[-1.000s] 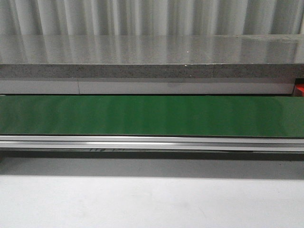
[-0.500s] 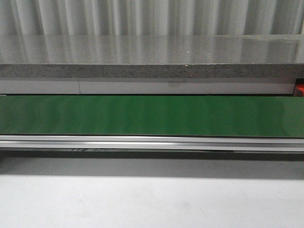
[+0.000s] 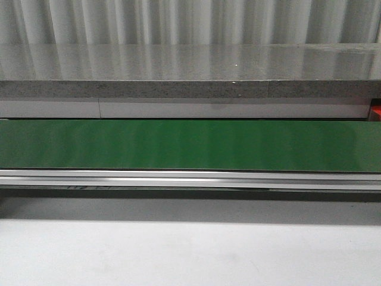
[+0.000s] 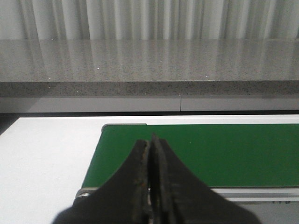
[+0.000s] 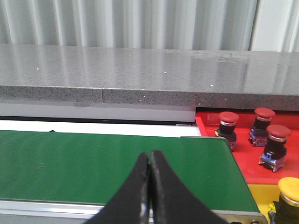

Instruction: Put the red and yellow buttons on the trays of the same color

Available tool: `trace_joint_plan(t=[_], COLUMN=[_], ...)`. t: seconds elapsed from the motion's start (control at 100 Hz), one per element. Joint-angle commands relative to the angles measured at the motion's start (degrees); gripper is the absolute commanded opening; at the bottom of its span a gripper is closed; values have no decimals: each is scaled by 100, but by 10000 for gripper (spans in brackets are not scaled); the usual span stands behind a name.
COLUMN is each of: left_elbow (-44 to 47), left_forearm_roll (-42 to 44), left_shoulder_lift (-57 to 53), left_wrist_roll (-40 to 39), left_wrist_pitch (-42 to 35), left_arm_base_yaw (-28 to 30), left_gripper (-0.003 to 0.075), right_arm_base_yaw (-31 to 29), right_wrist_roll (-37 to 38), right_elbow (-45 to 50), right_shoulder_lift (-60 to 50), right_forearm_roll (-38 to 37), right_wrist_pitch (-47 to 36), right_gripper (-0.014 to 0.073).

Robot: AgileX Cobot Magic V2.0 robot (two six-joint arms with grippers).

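Front view: a green conveyor belt (image 3: pixel 190 145) runs across the full width, bordered on its near side by an aluminium rail (image 3: pixel 190 179). A pale surface (image 3: pixel 190 253) lies in front, and a speckled grey stone ledge (image 3: pixel 190 68) stands behind, backed by a corrugated wall (image 3: pixel 190 21). Neither arm appears in this view; a sliver of red shows at the far right edge, level with the belt's far side.

Left wrist view: the left tool (image 4: pixel 150 142) has its two dark fingers pressed together with nothing between them. It is seen over one end of the belt, where the green band stops and the white surface begins.

Right wrist view: the right tool (image 5: pixel 149 158) likewise has its fingers closed against each other, empty, and is seen over the belt's near edge. Beside the other end of the belt lies a red tray (image 5: pixel 247 156) carrying three upright red buttons (image 5: pixel 229 123), (image 5: pixel 264 121), (image 5: pixel 275 142), all set apart from one another. Adjoining it on the near side is a yellow tray (image 5: pixel 261 193), with one yellow button (image 5: pixel 289 191) standing at the picture's edge and only partly visible.
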Motion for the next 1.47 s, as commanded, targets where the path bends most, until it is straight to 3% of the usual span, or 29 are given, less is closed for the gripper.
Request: trace_joint_plan(t=[0.0, 0.32, 1.46], left_elbow=[93, 346, 346], left_forearm_roll=[26, 89, 89], left_shoulder_lift=[-279, -426, -426], left_wrist_roll=[-84, -84, -84], left_wrist_pitch=[-510, -870, -845], left_arm_base_yaw=[-37, -37, -37], left_gripper=[-20, -20, -20], right_arm_base_yaw=[-42, -42, -42], right_wrist_roll=[4, 4, 4], right_elbow=[-116, -116, -116], right_shoulder_lift=[-108, -108, -108], right_forearm_roll=[-56, -56, -56], right_wrist_pitch=[-427, -421, -421], right_gripper=[-59, -59, -59])
